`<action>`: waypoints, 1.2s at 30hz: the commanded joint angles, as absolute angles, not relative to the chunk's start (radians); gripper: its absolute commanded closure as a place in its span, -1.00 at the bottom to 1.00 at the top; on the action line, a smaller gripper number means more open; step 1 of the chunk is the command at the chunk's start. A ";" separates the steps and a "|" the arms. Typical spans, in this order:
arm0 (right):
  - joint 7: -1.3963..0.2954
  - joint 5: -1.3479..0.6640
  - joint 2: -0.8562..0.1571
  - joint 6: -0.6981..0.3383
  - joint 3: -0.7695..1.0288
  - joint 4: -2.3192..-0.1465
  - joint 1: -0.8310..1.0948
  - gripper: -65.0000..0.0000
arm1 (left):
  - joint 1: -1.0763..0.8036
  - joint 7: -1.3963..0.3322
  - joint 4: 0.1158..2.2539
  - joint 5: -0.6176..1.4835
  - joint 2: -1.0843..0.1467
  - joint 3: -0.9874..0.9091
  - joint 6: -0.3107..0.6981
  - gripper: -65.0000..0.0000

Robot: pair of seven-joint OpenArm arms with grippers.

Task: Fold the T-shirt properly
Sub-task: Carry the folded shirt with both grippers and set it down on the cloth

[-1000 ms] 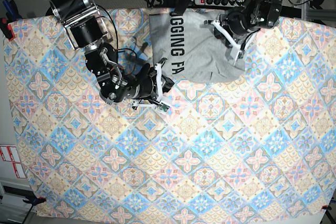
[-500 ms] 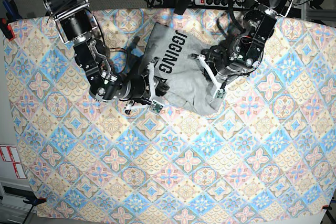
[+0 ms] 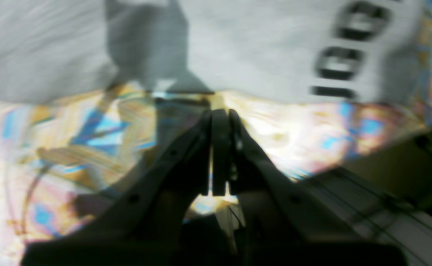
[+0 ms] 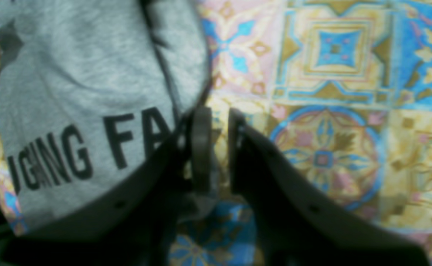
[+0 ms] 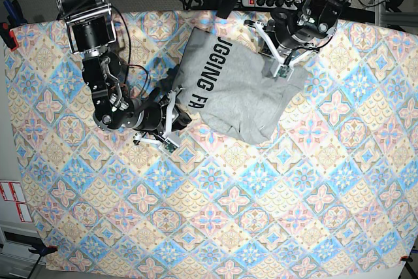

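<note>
At the far middle of the surface [image 5: 215,227], on a pastel diamond-patterned tablecloth [image 5: 313,161]: the T-shirt [image 5: 241,93], loosely folded and crooked, lettering up. Probably early in the task; no clean fold visible, but mostly flat and partly folded. Left tool [image 3: 219,114] pressed together, empty, off the cloth. Right tool [image 4: 216,114] narrowly parted at the shirt's edge; grip unclear. Beyond the far edge, cables and a power strip [image 5: 274,1].

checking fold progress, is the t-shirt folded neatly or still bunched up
Not neatly folded yet: the T-shirt lies mostly flat, loosely folded, on the tablecloth, lettering partly hidden, with no straight folded edges.
</note>
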State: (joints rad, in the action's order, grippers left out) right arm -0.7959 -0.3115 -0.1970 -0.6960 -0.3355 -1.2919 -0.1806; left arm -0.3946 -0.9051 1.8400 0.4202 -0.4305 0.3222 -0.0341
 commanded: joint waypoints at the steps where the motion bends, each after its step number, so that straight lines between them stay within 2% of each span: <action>1: -0.782 -0.320 -0.200 -0.698 -0.329 -1.287 -0.206 0.77 | -0.384 -0.894 1.830 0.424 -0.438 0.317 -0.036 1.00; 8: -0.782 -0.320 -0.205 -0.698 -0.406 -1.242 -0.199 0.77 | -0.282 -0.900 1.713 0.417 -0.384 0.317 -0.036 1.00; 15: -0.783 -0.320 -0.228 -0.698 -0.430 -1.280 -0.104 0.77 | -0.160 -0.894 1.561 0.417 -0.337 0.320 -0.036 1.00; 20: -0.783 -0.320 -0.283 -0.698 -0.432 -1.369 -0.024 0.77 | -0.059 -0.889 1.460 0.417 -0.329 0.378 -0.035 1.00; 25: -0.783 -0.320 -0.338 -0.698 -0.430 -1.474 0.059 0.77 | 0.054 -0.796 1.368 0.417 -0.320 0.472 -0.035 1.00; 30: -0.782 -0.320 -0.374 -0.698 -0.403 -1.593 0.133 0.77 | 0.162 -0.748 1.262 0.390 -0.254 0.526 -0.036 1.00; 36: -0.782 -0.320 -0.372 -0.698 -0.288 -1.762 0.194 0.77 | 0.163 -0.751 1.339 0.318 -0.236 0.516 -0.036 1.00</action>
State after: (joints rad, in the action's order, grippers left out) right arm -0.8036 -0.2943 -0.3698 -0.6891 -0.2882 -1.7416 0.2020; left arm 0.1444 -0.7685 1.3109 0.3145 -0.2356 0.5198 -0.0399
